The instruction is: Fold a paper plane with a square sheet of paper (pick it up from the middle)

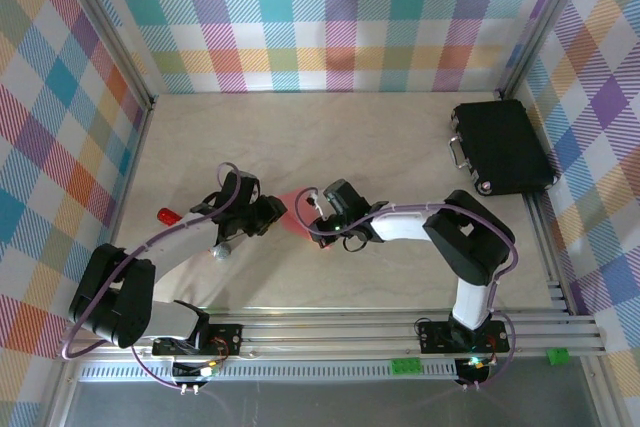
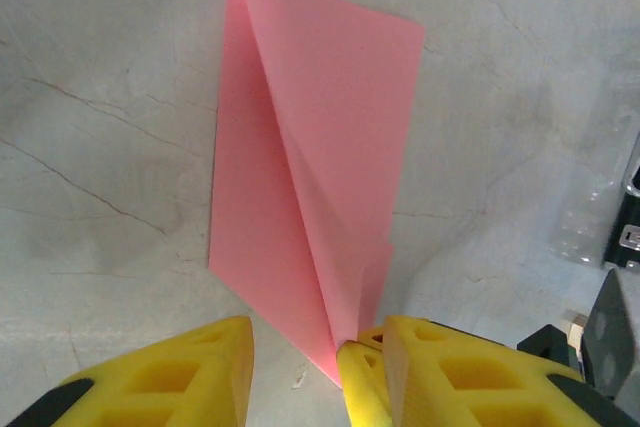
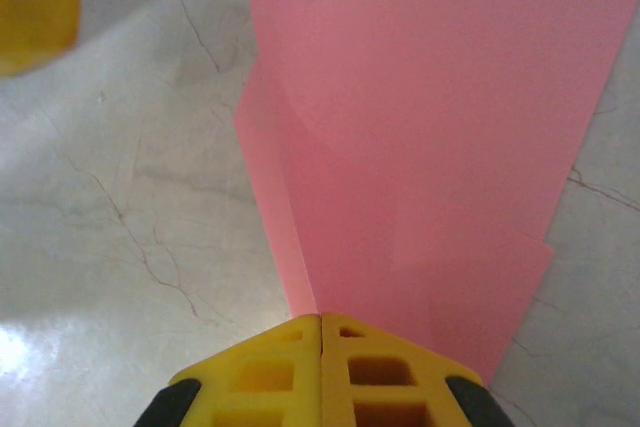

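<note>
Thin salmon-pink sheet of paper [image 2: 310, 147], partly folded along a raised diagonal crease, lying on pale marbled tabletop [image 2: 100, 147] between both arms, right gripper [image 3: 320, 322] pressed together — pinching the sheet's edge, left gripper [image 2: 318, 357] spread — nothing in its gap

Desk [image 1: 380, 137]: one.
Sheet of salmon-pink paper [image 1: 292, 209], partly folded: one; taken as reference point.
Robot arms: two, one on either side of the paper.
End effectors: two, namely left end effector [image 2: 300, 372] and right end effector [image 3: 320, 332].
Small red object [image 1: 167, 216]: one, left of the paper.
Black case [image 1: 503, 146]: one, well right of the paper, farther back.
</note>
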